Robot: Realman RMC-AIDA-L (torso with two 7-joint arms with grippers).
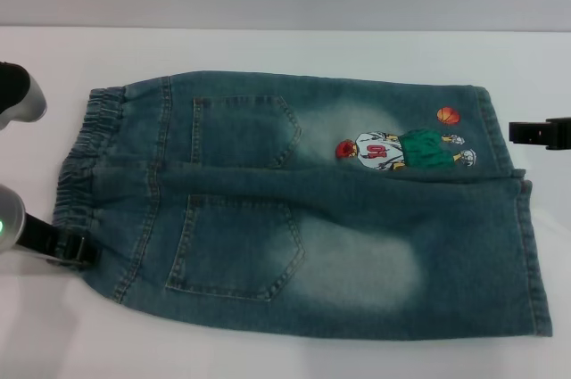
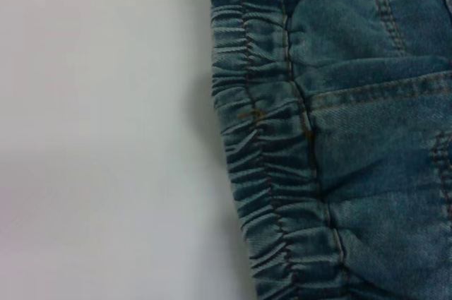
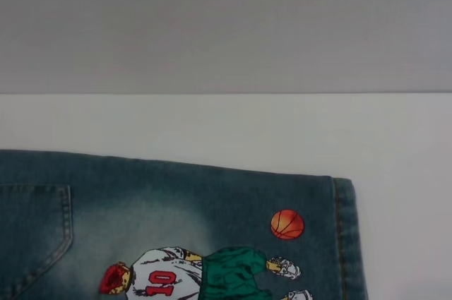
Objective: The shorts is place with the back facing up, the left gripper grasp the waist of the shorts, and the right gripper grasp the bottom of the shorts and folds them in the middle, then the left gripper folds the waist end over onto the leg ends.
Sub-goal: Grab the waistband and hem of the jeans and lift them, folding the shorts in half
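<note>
**A:** What lies nearest the robot?

**B:** The shorts point(image 1: 303, 210), spread flat on a white table point(image 1: 285, 49), back pockets up. The nearer leg's hem point(image 1: 535, 263) points to the robot's right.

**A:** And the arms?

**B:** The left gripper point(image 1: 67, 248) sits at the near corner of the ruffled waist point(image 1: 85, 156), apparently touching the band; whether its jaws are spread or pinching cannot be told. This looks like lining up to grasp the waist.

**A:** Farther back?

**B:** A cartoon basketball player point(image 1: 401, 149) marks the far leg. Just beyond that leg's hem, the right gripper point(image 1: 540, 134) pokes in from the edge, near the cloth but apart from it; its jaw state cannot be told either
</note>
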